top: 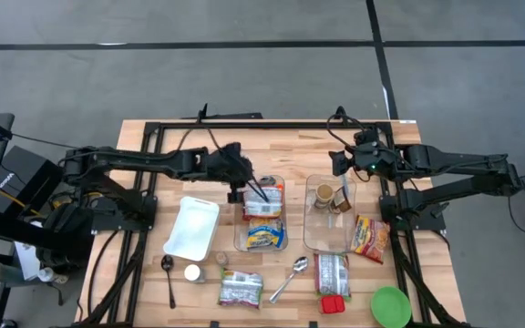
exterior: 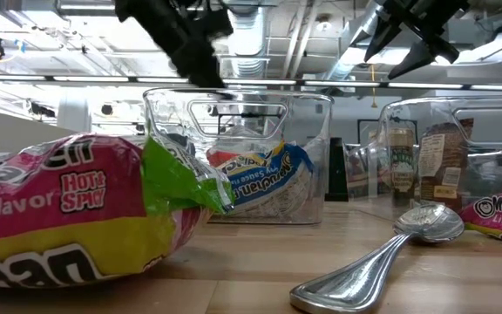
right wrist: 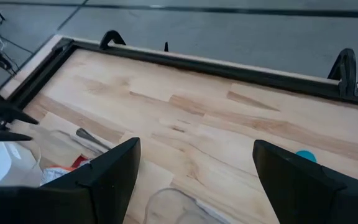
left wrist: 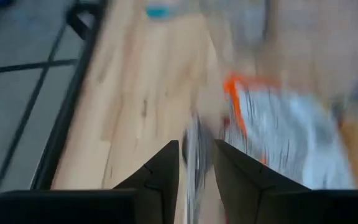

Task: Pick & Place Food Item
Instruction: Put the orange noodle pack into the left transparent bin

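fingers of the left gripper (top: pixel 264 192) are closing, empty, over the clear bin (top: pixel 283 244); the right gripper (top: pixel 343 165) is hovering wide open.

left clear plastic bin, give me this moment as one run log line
left gripper: over left clear plastic bin, above orange-and-white noodle packet, closing, empty | right gripper: open, above right clear plastic bin | yellow-and-blue noodle packet: in left bin
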Robot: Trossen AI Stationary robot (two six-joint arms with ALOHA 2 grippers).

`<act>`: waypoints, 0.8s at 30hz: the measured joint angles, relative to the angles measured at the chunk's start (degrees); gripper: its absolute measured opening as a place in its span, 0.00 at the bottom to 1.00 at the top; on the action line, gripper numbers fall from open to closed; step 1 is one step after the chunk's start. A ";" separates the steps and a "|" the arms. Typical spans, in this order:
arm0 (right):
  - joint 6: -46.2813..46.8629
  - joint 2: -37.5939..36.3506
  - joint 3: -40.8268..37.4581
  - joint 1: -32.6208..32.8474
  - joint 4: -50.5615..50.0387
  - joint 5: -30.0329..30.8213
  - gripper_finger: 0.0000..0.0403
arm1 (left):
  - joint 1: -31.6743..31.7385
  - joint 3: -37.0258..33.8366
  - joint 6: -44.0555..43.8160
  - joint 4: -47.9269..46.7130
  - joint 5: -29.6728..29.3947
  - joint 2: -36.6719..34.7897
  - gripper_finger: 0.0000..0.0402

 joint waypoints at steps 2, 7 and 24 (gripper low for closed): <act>-0.02 0.01 -0.01 -0.07 -0.04 -0.01 0.76 | 0.04 0.00 -7.09 1.09 0.05 -2.32 0.22; 0.01 0.01 -0.01 -0.07 0.00 -0.05 0.76 | 0.04 -0.01 -18.31 4.09 8.32 -6.61 0.18; 0.02 0.03 -0.01 0.04 1.89 -1.52 0.75 | -4.13 0.00 -18.51 8.16 15.02 -3.20 0.01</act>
